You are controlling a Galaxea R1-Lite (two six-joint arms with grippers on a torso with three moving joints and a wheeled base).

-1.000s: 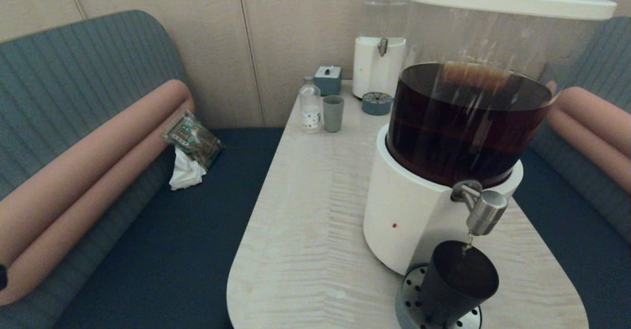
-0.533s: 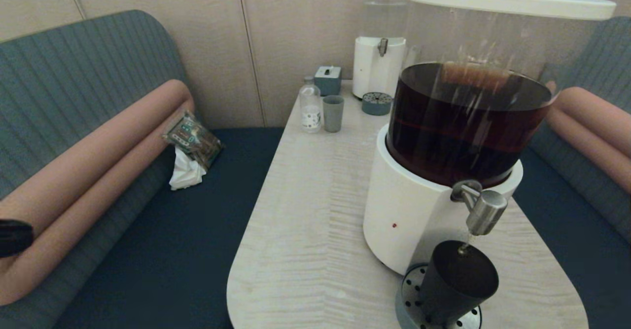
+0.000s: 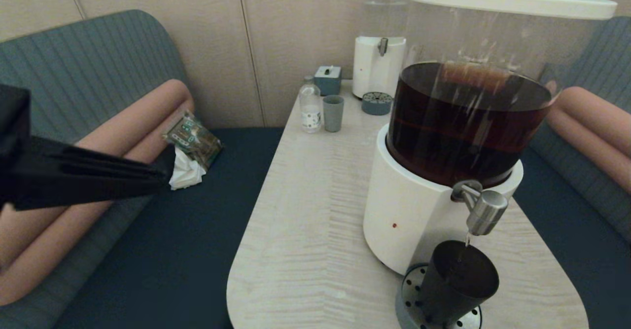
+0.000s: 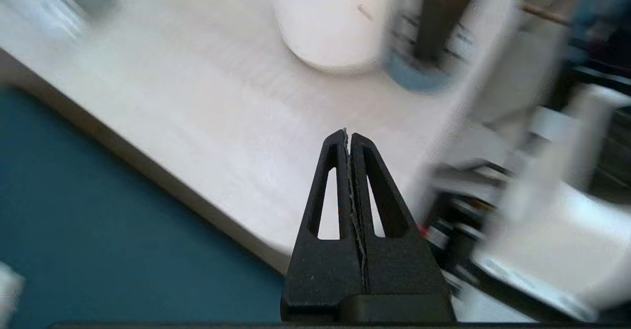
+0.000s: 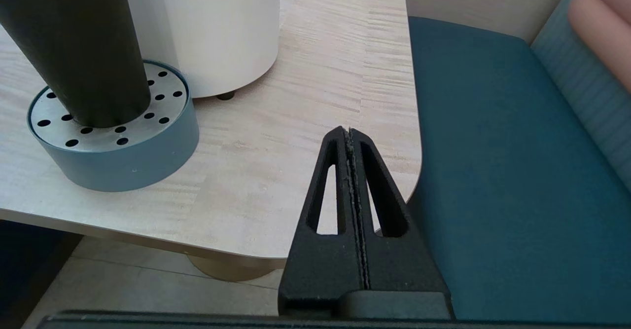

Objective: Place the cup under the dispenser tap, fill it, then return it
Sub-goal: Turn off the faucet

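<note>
The dark cup (image 3: 456, 282) stands on a round perforated drip tray (image 3: 408, 289), directly below the steel dispenser tap (image 3: 485, 213) of the big dispenser holding dark liquid. A thin thread of liquid falls from the tap into the cup. My left gripper (image 3: 167, 168) is shut and empty. It hangs over the left bench, well left of the table and far from the cup. In its wrist view the left gripper (image 4: 348, 134) points at the table edge. My right gripper (image 5: 348, 130) is also shut and empty, low by the table's right front corner, beside the cup (image 5: 79, 48).
On the far end of the pale table (image 3: 305, 210) are a smaller clear-liquid dispenser (image 3: 379, 48), a small bottle (image 3: 310, 107), a grey-green tumbler (image 3: 333, 113) and a little box (image 3: 328, 80). A packet and tissue (image 3: 190, 151) lie on the left bench.
My left arm has swung up from the lower left edge of the head view and now reaches rightward over the bench. The cup stays under the tap.
</note>
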